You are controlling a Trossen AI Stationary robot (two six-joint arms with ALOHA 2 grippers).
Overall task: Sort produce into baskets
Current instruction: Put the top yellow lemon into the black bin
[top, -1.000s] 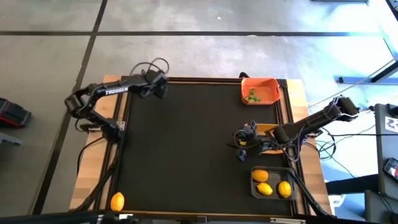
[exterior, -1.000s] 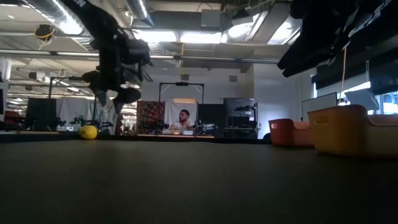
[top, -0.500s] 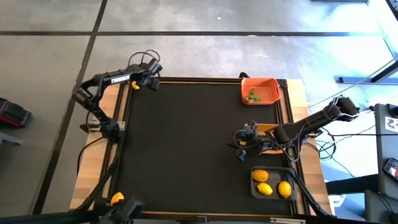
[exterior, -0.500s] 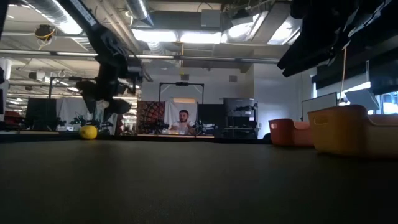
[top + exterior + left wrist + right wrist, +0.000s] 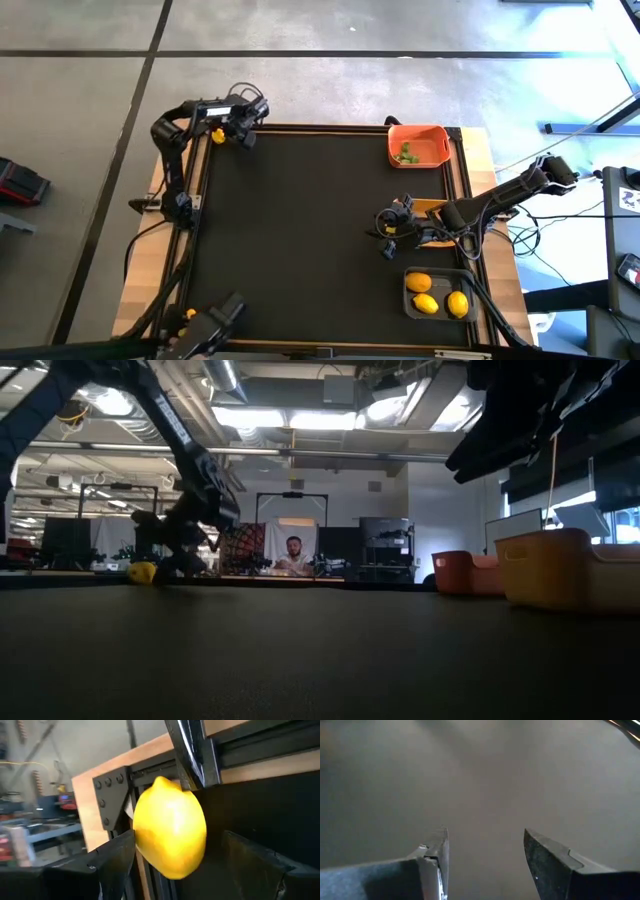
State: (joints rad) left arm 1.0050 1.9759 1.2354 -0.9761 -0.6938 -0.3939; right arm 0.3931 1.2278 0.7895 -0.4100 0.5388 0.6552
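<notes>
My left gripper (image 5: 222,134) is at the far-left corner of the table (image 5: 300,240), fingers spread wide on either side of a lemon (image 5: 170,834) that lies on the black mat hard against the corner bracket of the frame. In the left wrist view the fruit fills the gap between my fingers but neither one touches it, so I judge this piece is lined up for a grasp and not yet held. At the near-left corner something yellow (image 5: 188,316) peeks out from under a dark piece of equipment at the table edge; it may be another lemon waiting, though I cannot tell for sure.

Moving right, my right gripper (image 5: 388,232) hangs over the mat near the right edge, just beside the yellow-tan basket (image 5: 428,207), its fingers parted and holding nothing.

Along the right edge, the orange basket (image 5: 440,137) at the far-right corner holds green pieces (image 5: 406,153), and the dark basket (image 5: 410,303) at the near-right corner holds three lemons (image 5: 426,303). I see no red pieces anywhere. I reckon most of the sorting is done, with this corner lemon left.
</notes>
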